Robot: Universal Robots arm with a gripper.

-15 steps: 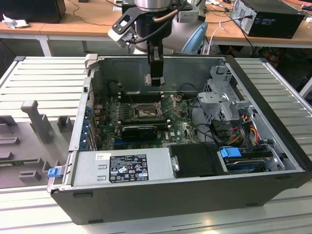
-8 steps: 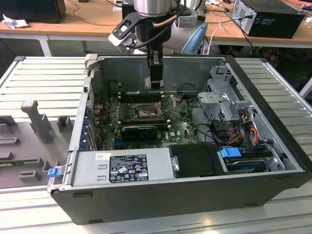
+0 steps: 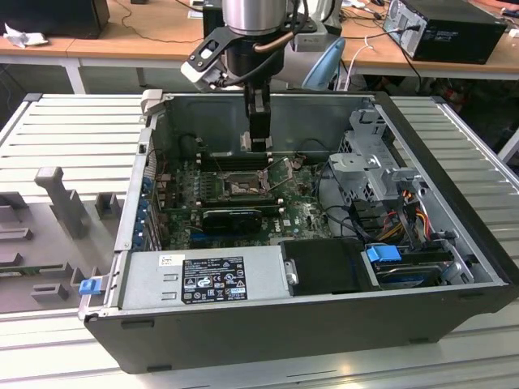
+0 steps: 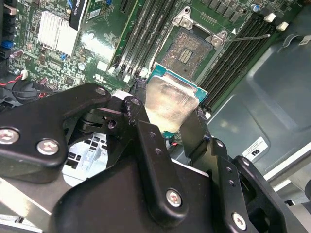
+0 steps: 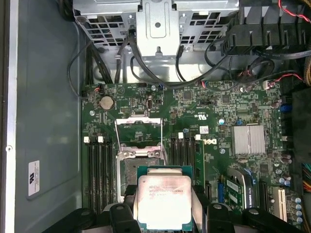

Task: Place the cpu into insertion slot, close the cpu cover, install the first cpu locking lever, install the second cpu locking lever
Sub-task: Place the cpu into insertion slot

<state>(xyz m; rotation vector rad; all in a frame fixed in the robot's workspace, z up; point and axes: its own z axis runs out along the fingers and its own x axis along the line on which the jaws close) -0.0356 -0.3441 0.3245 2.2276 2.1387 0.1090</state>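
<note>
My gripper (image 3: 259,144) hangs inside the open computer case, above the green motherboard (image 3: 300,212). It is shut on the cpu (image 5: 164,201), a pale square chip with a green edge, gripped on two opposite sides by the black fingers (image 5: 203,211). In the second wrist view the cpu (image 4: 170,104) is held tilted above the board, short of the insertion slot (image 4: 187,51). The insertion slot (image 5: 127,167) lies uncovered and partly hidden behind the chip. The cpu cover (image 5: 137,132) stands flipped open at the slot's far edge. A thin lever (image 4: 248,37) sticks out beside the slot.
Memory slots (image 5: 97,170) flank the slot. A coin cell (image 5: 106,102), a finned heat sink (image 5: 248,140) and a metal drive cage (image 3: 375,166) with cables are nearby. The power supply (image 3: 203,275) fills the case front. Grey fixtures (image 3: 61,198) lie at the exterior view's left.
</note>
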